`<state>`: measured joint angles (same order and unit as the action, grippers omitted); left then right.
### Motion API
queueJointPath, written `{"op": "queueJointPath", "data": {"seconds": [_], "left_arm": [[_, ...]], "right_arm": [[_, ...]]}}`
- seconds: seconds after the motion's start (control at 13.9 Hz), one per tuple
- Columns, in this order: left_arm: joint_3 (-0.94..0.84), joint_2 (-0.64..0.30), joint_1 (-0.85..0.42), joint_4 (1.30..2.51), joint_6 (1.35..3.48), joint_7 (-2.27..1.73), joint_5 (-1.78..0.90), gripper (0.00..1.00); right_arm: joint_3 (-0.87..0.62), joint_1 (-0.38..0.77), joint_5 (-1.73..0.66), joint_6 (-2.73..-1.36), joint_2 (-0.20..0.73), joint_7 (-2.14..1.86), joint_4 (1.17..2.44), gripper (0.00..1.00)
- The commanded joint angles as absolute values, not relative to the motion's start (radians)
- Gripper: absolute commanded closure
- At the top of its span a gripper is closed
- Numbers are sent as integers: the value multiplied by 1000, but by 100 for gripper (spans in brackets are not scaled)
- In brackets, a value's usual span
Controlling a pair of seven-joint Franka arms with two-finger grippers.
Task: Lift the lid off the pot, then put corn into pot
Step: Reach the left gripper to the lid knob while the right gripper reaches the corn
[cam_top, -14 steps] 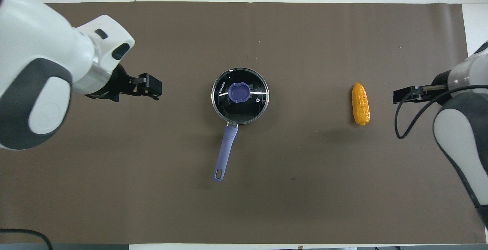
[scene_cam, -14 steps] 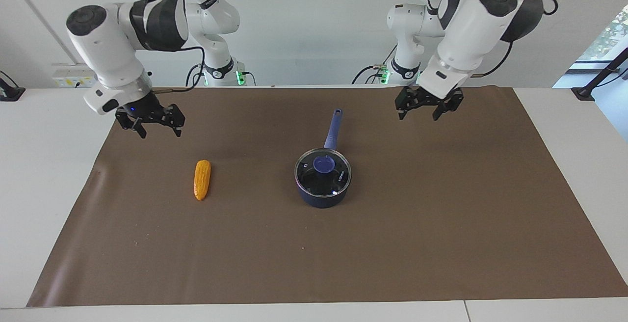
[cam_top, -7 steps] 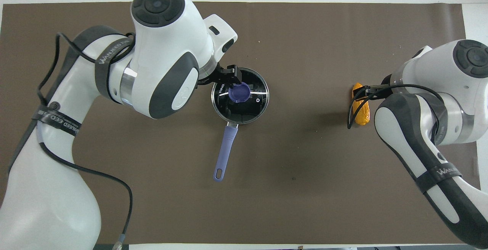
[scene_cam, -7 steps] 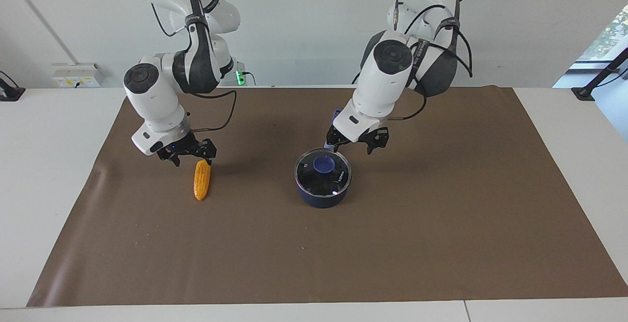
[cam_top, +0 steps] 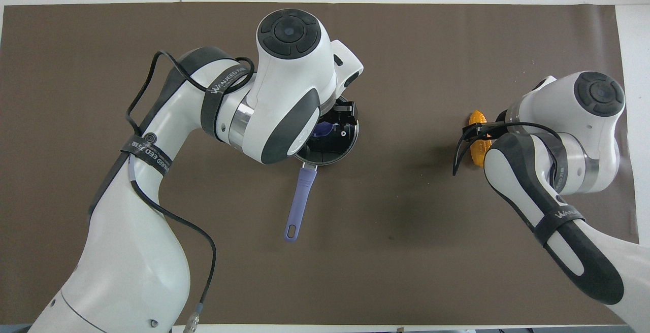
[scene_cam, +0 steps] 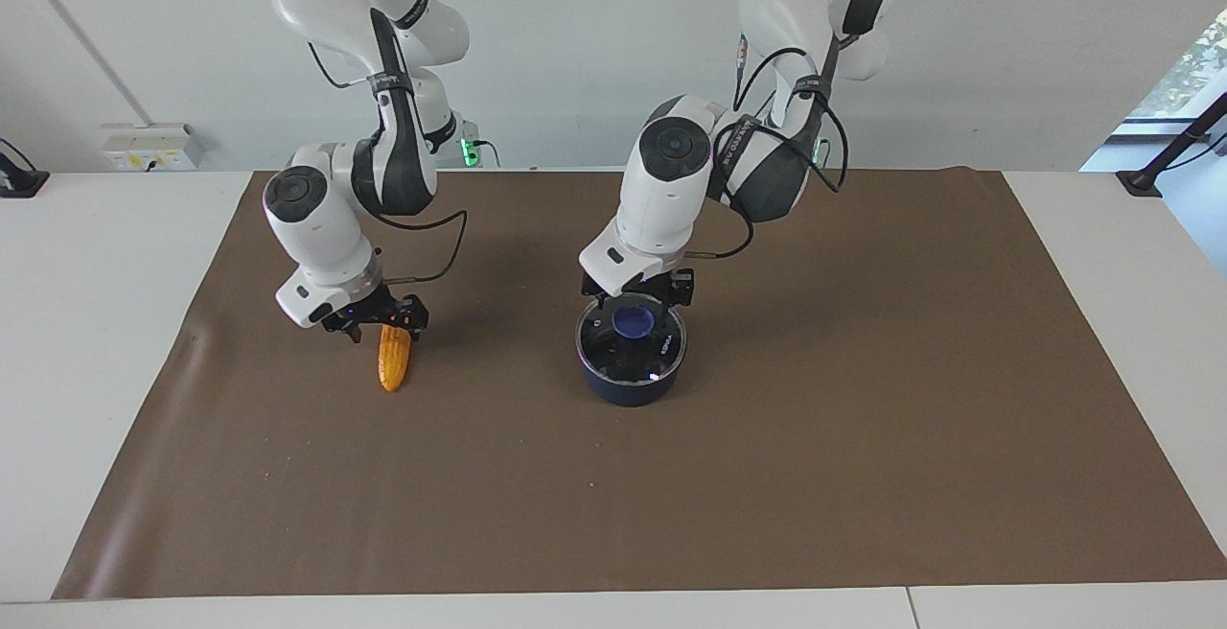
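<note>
The navy pot (scene_cam: 628, 386) stands mid-mat with the glass lid (scene_cam: 663, 349) on it; its blue-purple knob (scene_cam: 633, 322) shows. In the overhead view the lid (cam_top: 341, 144) is partly covered by the left arm, and the pot's handle (cam_top: 299, 201) points toward the robots. My left gripper (scene_cam: 637, 305) is open, low over the lid, with its fingers still above the knob. The yellow corn (scene_cam: 394, 361) lies toward the right arm's end. My right gripper (scene_cam: 381, 325) is open, just above the corn's middle. In the overhead view the corn (cam_top: 476, 120) is half hidden.
A brown mat (scene_cam: 863, 418) covers most of the white table (scene_cam: 96, 322). Nothing else lies on the mat.
Both arms have swung down and inward. The left gripper came from beside the pot to over the knob. The right gripper lowered to just above the corn's middle. Pot, lid and corn have not moved.
</note>
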<state>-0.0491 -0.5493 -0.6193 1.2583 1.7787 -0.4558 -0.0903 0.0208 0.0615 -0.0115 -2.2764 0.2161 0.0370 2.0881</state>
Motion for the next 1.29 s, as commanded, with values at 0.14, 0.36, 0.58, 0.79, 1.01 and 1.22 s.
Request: {"op": "queueJointPath", "data": {"seconds": [0.14, 0.36, 0.58, 0.79, 1.01, 1.22], "left_arm": [[-29, -589, -638, 1241, 1804, -466, -46, 0], [-28, -601, -643, 1241, 1810, -465, -26, 0], [-28, -603, -643, 1246, 1819, -465, -25, 0], [-28, -603, -643, 1244, 1809, -465, -26, 0], [-28, -603, -644, 1246, 1818, -465, -18, 0], [-28, -603, -644, 1244, 1812, -465, -18, 7]], "right_arm": [[15, 58, -21, -2286, 230, 37, 2092, 44], [15, 61, -21, -2281, 230, 34, 2092, 82], [15, 83, -20, -2254, 229, 35, 2089, 100], [14, 78, -20, -2053, 248, 37, 1923, 100], [8, 133, -21, -1908, 285, 47, 1761, 100], [6, 141, -20, -1914, 291, 66, 1763, 100]]}}
